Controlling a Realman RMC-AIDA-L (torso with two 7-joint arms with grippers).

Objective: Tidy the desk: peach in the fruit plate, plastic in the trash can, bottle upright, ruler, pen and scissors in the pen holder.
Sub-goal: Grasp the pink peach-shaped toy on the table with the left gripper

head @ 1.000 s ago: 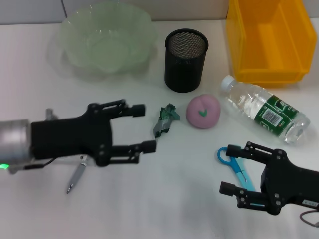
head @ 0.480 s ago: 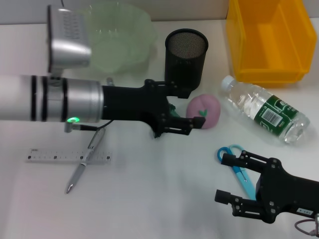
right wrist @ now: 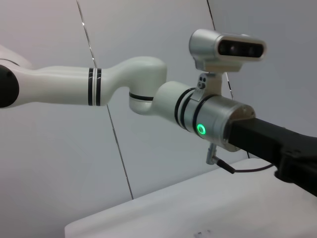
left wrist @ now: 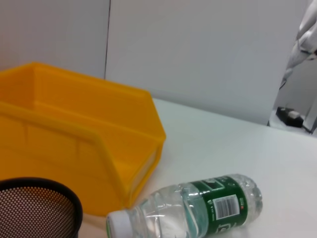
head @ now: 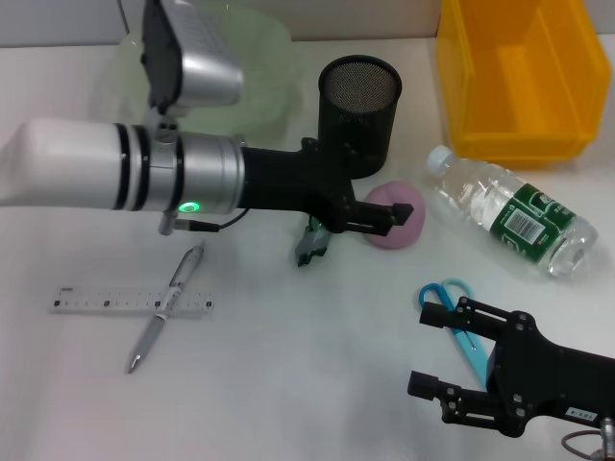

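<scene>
My left gripper (head: 373,195) is open and reaches across the table to the pink peach (head: 404,223). One finger lies across the peach's near side and the other is by the base of the black mesh pen holder (head: 358,96). The green plastic scrap (head: 312,245) lies just below the left arm. The pen (head: 168,305) lies across the ruler (head: 96,303) at the left. The bottle (head: 509,216) lies on its side; it also shows in the left wrist view (left wrist: 198,208). My right gripper (head: 421,351) is open beside the blue scissors (head: 450,305).
The yellow bin (head: 519,86) stands at the back right and also shows in the left wrist view (left wrist: 74,129). The pale green fruit plate (head: 264,58) at the back left is partly hidden by the left arm. The right wrist view shows only the left arm (right wrist: 198,119).
My left arm has swung further right, bringing its fingers onto the peach. My right gripper has drawn back a little toward the table's near edge.
</scene>
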